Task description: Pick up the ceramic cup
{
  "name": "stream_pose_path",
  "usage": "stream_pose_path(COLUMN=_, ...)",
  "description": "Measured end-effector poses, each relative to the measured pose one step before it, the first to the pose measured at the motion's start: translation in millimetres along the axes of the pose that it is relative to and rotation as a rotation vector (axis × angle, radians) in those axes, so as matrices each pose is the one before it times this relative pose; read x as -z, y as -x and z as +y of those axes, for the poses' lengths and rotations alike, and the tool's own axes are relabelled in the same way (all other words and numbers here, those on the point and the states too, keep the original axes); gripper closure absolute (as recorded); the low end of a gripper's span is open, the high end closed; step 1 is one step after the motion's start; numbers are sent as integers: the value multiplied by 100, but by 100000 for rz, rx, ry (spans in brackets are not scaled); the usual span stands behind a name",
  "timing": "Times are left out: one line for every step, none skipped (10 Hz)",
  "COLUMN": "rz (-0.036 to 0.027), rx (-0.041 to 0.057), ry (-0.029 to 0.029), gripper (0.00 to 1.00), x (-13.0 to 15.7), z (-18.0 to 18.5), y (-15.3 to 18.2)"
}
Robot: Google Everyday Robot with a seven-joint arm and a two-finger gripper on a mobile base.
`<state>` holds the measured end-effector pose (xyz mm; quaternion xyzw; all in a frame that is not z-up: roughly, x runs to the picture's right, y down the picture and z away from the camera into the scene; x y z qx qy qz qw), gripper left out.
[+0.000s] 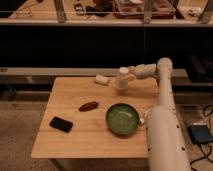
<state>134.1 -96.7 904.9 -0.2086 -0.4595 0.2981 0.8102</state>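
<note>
The small white ceramic cup (121, 80) is at the far middle of the wooden table (75, 137), just right of the flat whitish block (102, 79). My gripper (127, 75) reaches in from the right at the end of the white arm (159, 70) and is closed around the cup's upper part. The cup leans a little and looks just off the tabletop. The wide green bowl (122, 118) sits nearer the front, below the cup.
A brown oblong object (88, 106) lies mid-table and a black flat device (61, 124) lies front left. My white arm column (164, 135) stands at the table's right edge. A dark shelf unit (100, 45) runs behind the table.
</note>
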Motion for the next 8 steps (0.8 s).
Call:
stream_pose_path(rz=2366, rx=439, ry=2245, gripper=100, x=754, z=741, y=532)
stream_pose_path(rz=8163, rx=869, ry=3807, gripper=100, x=1427, z=1669, y=269)
stream_pose_path(rz=5126, rx=498, ry=1352, gripper=100, x=708, z=995, y=-120)
stream_pose_path(rz=6386, rx=915, ry=1098, gripper=100, x=973, z=1788, y=200)
stream_pose_path(rz=2525, rx=785, ry=222, gripper=100, x=545, z=1207, y=512)
stream_pose_path(rz=4276, rx=1424, ry=225, gripper=100, x=741, z=2027, y=565)
stream_pose_path(rz=2255, rx=1137, ry=114, gripper=100, x=260, z=1086, y=433)
stream_pose_path(rz=2629, rx=1454, ry=143, gripper=100, x=229, z=1283, y=454)
